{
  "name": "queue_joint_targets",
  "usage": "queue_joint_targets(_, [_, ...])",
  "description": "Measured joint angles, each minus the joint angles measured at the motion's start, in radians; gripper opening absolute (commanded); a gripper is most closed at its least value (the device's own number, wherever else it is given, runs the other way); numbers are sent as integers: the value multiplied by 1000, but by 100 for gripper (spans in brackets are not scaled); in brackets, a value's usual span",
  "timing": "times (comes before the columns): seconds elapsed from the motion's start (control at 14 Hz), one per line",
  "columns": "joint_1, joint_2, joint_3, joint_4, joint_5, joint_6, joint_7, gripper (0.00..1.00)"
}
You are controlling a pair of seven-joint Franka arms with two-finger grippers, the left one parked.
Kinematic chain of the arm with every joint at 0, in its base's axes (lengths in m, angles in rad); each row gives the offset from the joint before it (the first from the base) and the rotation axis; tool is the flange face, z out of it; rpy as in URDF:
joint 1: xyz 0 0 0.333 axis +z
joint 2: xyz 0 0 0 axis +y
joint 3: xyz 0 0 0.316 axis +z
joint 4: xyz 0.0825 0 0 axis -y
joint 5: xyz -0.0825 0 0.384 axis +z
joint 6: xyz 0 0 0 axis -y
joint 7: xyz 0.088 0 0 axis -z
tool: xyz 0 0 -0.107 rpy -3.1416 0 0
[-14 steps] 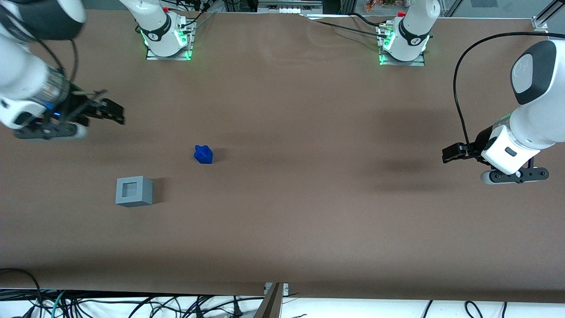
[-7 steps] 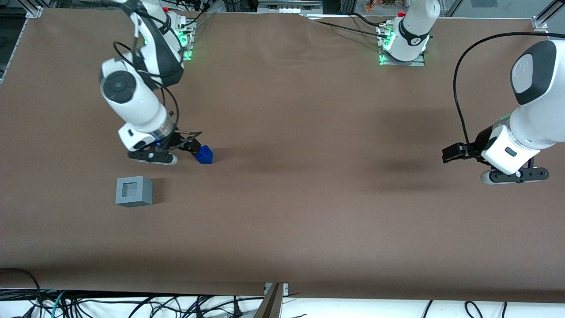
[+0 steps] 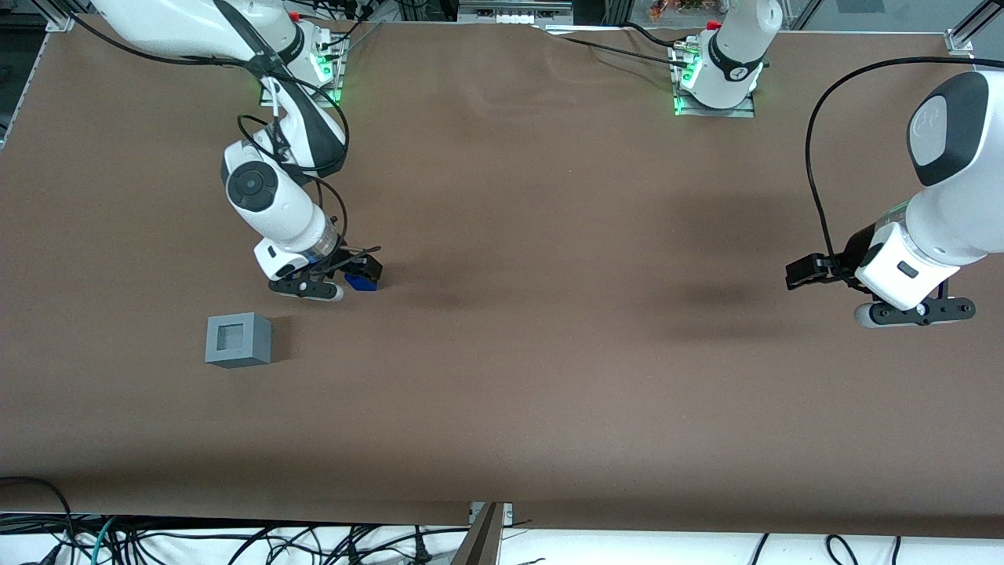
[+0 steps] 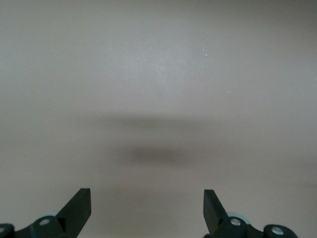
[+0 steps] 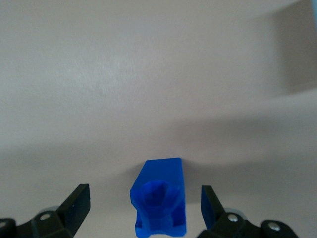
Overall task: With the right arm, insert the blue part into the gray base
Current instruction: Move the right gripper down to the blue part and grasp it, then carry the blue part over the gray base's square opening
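Observation:
The blue part (image 3: 361, 282) lies on the brown table, mostly covered by my right gripper (image 3: 365, 271), which hangs just above it. From the right wrist camera the blue part (image 5: 159, 198) sits between the two open black fingers (image 5: 77, 204), with a gap on each side and no contact. The gray base (image 3: 238, 339), a light gray cube with a square recess in its top, stands on the table nearer the front camera than the blue part, toward the working arm's end.
The brown table (image 3: 549, 353) stretches toward the parked arm's end. Both arm mounts (image 3: 298, 86) sit at the table's edge farthest from the front camera. Cables lie under the near edge.
The right arm has swung in from the table's end to the blue part and come down over it. The blue part and the gray base have not moved.

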Motion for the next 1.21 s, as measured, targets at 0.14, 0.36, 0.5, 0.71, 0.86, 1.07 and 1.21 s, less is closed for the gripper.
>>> queue_joint_targets(0.14, [10, 14, 0, -23, -26, 30, 29, 99])
queue_joint_targets(0.36, [12, 15, 0, -51, -35, 45, 39, 87])
queue_joint_targets(0.5, [12, 15, 0, -62, -56, 47, 40, 67])
queue_joint_targets(0.71, [12, 15, 0, -71, -63, 50, 40, 33])
queue_joint_targets(0.86, [12, 14, 0, -72, -64, 50, 41, 22])
queue_joint_targets(1.07, [11, 10, 0, -64, -70, 45, 38, 22])
queue_joint_targets(1.21, [7, -7, -5, -2, -77, -51, -18, 23])
